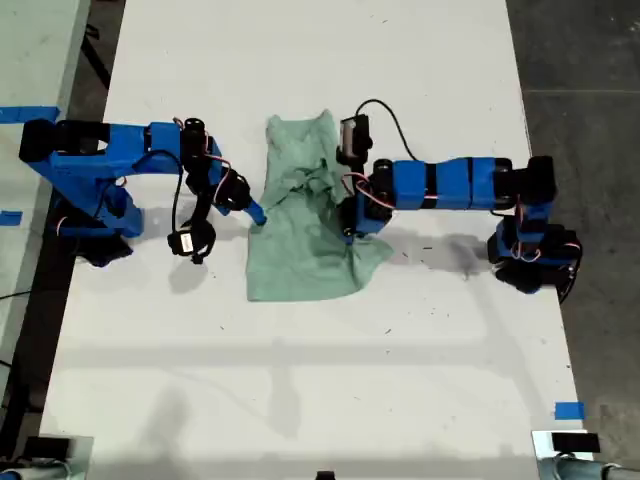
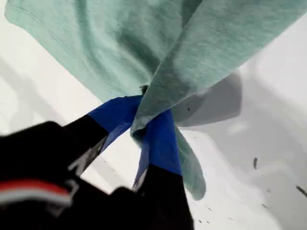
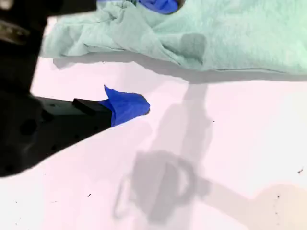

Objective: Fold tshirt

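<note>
Tshirt (image 1: 305, 225) lying crumpled at mid-table (image 1: 300, 380) between both arms in the exterior view, one fold raised. First gripper (image 2: 144, 125) pinching that lifted fold between blue-taped fingers (image 2: 160, 141); pinch point itself buried in cloth, and hidden under the arm in the exterior view (image 1: 350, 228). Second gripper (image 1: 255, 212) just beside the shirt edge toward the exterior view's left, holding nothing; only one blue-taped fingertip (image 3: 127, 106) clear in its wrist view, the other cut off at the frame edge, so spread or pressed together impossible to tell.
</note>
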Tool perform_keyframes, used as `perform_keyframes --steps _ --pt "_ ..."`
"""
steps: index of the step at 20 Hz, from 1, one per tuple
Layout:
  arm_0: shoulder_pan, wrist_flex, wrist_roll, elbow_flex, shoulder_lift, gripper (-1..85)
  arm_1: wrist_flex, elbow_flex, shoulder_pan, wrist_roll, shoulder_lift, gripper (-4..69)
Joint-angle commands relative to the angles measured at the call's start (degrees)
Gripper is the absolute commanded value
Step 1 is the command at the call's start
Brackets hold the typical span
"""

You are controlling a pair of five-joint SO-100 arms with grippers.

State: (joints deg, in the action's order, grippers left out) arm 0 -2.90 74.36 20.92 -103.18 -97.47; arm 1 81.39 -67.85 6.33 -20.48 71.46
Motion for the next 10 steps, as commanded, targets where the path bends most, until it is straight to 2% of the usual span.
perform_keyframes --steps 1,5,6,8,10 --pt "0.1 -0.7 0.6 0.5 -2.8 24.8 -3.7 11.8 -2.3 4.7 -5.8 -2.2" --pt "0.1 -0.8 0.6 0.7 -2.4 24.8 -14.3 11.6 -4.0 8.2 -13.5 -1.2" --pt "0.1 -0.8 0.6 1.1 -1.9 24.9 -16.2 11.8 -4.0 7.9 -16.4 4.4" --pt "0.2 -0.9 0.6 1.8 -1.1 24.9 -16.4 13.8 -4.2 7.9 -22.4 23.9" --pt "0.4 -0.9 0.4 2.1 -0.8 25.0 -16.0 14.0 -4.7 8.0 -23.6 30.1"
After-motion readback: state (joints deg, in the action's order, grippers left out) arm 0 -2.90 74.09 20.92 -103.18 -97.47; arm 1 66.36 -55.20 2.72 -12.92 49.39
